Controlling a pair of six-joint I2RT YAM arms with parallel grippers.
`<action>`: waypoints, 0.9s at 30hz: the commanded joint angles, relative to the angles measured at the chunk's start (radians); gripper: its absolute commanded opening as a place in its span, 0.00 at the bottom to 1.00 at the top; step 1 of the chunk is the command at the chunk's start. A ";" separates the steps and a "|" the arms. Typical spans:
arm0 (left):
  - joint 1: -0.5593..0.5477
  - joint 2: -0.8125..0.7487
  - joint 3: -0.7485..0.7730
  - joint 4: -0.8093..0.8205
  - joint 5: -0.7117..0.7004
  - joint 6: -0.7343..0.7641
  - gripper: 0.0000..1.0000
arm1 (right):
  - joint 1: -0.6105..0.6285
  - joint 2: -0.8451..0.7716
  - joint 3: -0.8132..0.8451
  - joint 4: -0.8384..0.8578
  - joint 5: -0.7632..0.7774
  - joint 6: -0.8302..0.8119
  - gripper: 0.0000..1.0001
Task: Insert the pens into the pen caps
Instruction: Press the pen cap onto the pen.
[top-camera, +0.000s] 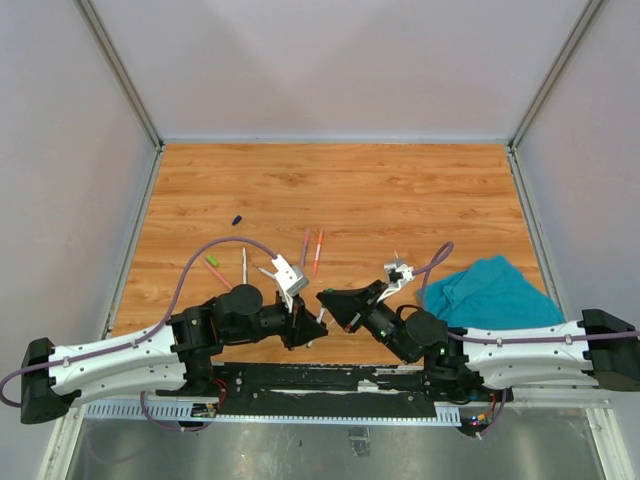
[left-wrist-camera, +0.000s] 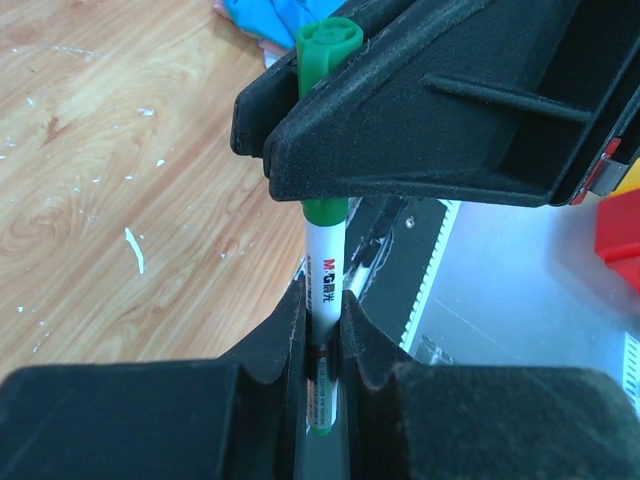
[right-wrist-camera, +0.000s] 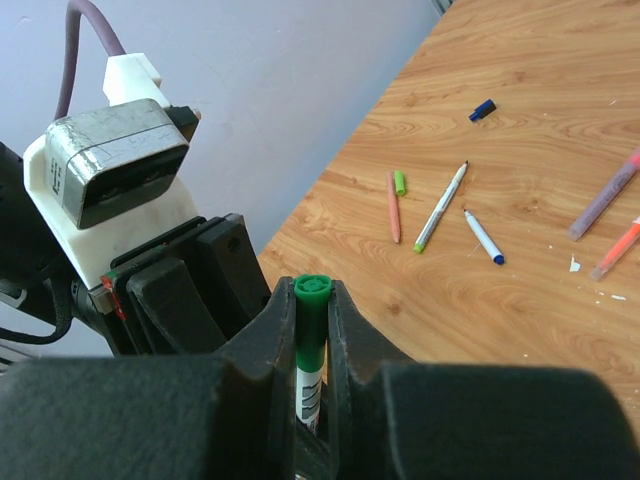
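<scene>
Now L fingers (left-wrist-camera: 272, 350) clamp green pen (left-wrist-camera: 325, 270), R fingers (right-wrist-camera: 355, 345) clamp green cap (right-wrist-camera: 312, 310); loose pens (right-wrist-camera: 441, 205) + teal cloth (top-camera: 495, 292) lie apart.

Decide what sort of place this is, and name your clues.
Probably a robot test cell: pale walls enclose a wood-grain table, with a left arm and right arm mounted at its near edge.

This is a robotics lab test cell. A wood-grain tabletop (top-camera: 400, 190) is boxed in on the left, far and right sides by plain pale wall panels (top-camera: 330, 60), which are held by aluminium frame posts (top-camera: 121, 72). Two white-and-black robot arms, left (top-camera: 120, 362) and right (top-camera: 520, 345), are bolted to a black mounting rail (top-camera: 330, 378) at the near edge. Purple cables (top-camera: 235, 240) loop off the arms, and a grey camera module (right-wrist-camera: 115, 160) sits on one wrist.
</scene>
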 joint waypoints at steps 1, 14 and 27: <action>0.039 -0.045 0.164 0.541 -0.191 0.009 0.01 | 0.154 0.069 -0.097 -0.395 -0.221 -0.035 0.01; 0.039 -0.036 0.198 0.563 -0.184 0.037 0.00 | 0.286 0.150 -0.079 -0.419 -0.103 -0.087 0.01; 0.039 -0.006 0.207 0.642 -0.205 0.078 0.00 | 0.293 0.111 -0.141 -0.329 -0.074 0.027 0.01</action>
